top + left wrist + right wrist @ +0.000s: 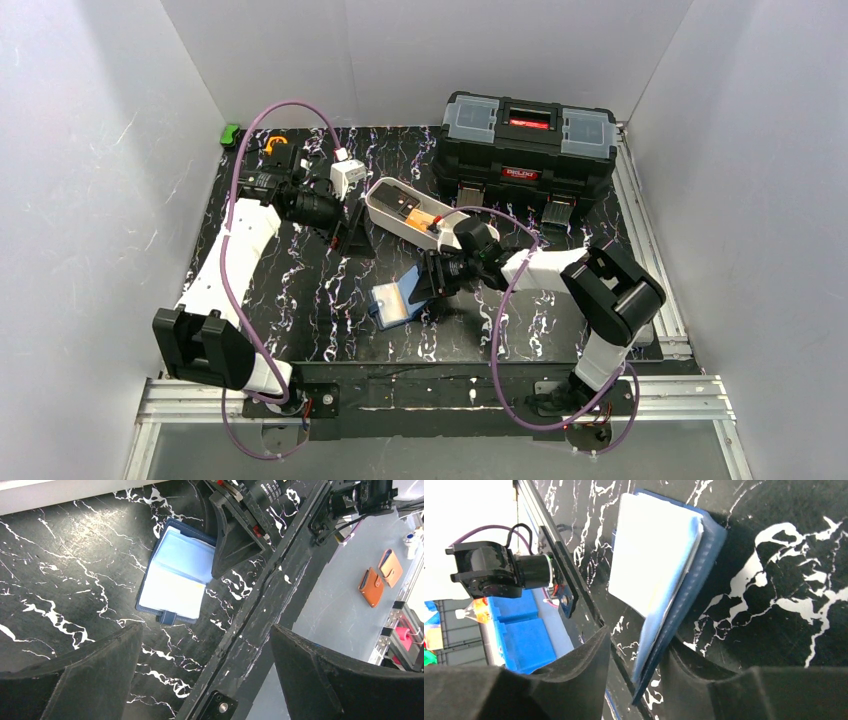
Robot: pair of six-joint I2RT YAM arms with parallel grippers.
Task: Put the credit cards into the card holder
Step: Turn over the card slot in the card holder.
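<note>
Card holder [664, 565] edge between loosely parted right fingers [554, 680]; left fingers [75, 680] wide, apart.

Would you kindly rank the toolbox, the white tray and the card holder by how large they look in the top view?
1. toolbox
2. white tray
3. card holder
All sit on the table; none look alike in size.
</note>
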